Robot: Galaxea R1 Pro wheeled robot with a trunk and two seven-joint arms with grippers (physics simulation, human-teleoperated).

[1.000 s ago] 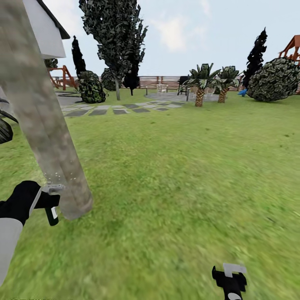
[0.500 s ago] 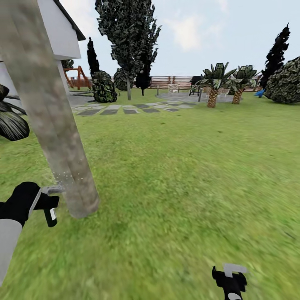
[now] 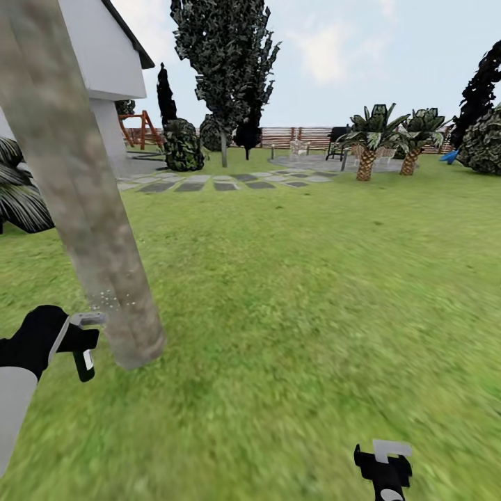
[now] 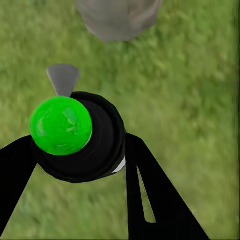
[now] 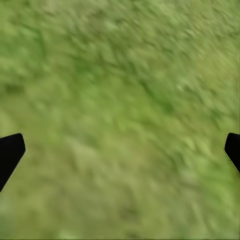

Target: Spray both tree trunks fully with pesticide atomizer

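A thick, pale mottled tree trunk leans across the left of the head view, and its base meets the lawn close ahead of my left gripper. That gripper is shut on the pesticide atomizer, a stubby black sprayer with a pale band. The sprayer's grey nozzle points at the trunk, and fine white specks sit on the bark just above it. In the left wrist view the atomizer shows a green cap between the black fingers. My right gripper hangs open over bare grass.
A white house stands behind the trunk, with a dark spiky plant at the left edge. Stepping stones, a tall leafy tree, bushes, two short palms and a slat fence lie far ahead. Open lawn spreads to the right.
The head view has swung left, so the whole scene has shifted right in the picture. Both grippers hold the same places, and the left one keeps the atomizer beside the trunk.
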